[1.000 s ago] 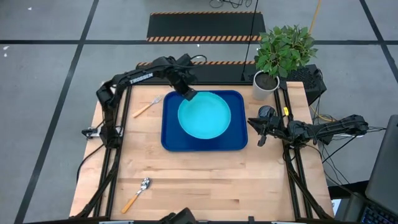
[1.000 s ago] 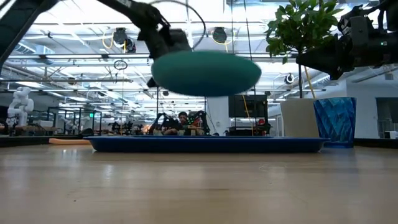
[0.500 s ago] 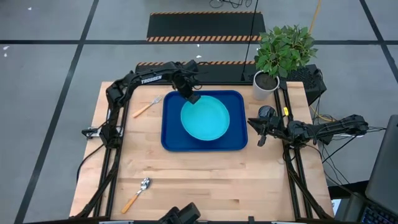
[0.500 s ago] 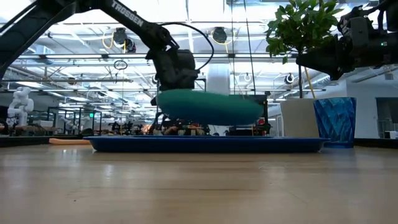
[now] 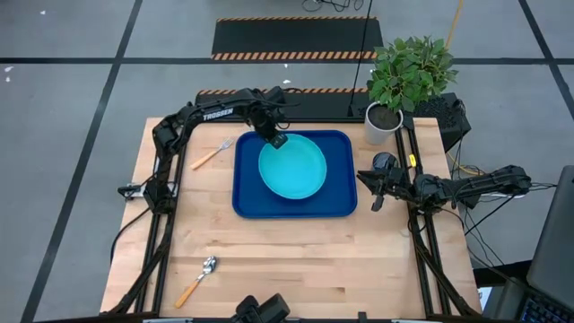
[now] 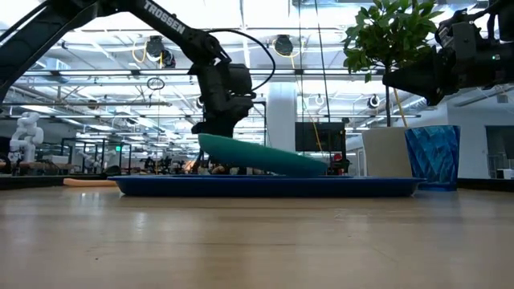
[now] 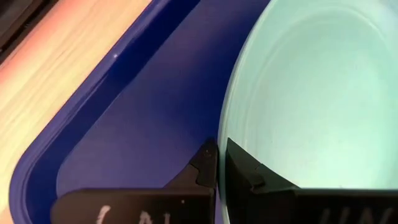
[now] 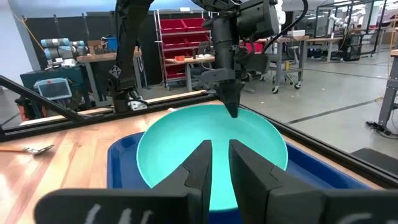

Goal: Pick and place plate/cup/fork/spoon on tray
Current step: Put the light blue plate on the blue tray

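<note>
Lowered since a second ago, the plate (image 6: 261, 156) is now leaning with its right edge down on the tray (image 6: 265, 186) while the left gripper (image 5: 276, 141) is holding the other edge up, fingers pinched on the rim. At the table's left, the fork (image 5: 212, 154) is lying on the wood just beside the tray, and the spoon (image 5: 196, 280) is sitting well apart near the front edge. On the right, the right gripper (image 5: 377, 190) is hovering just off the tray's side; in its wrist view its fingers (image 8: 194, 167) are standing slightly apart around nothing. The cup (image 6: 433, 156) is showing in the low view, beside the plant pot (image 6: 386, 152); from above, it is showing by the right gripper.
</note>
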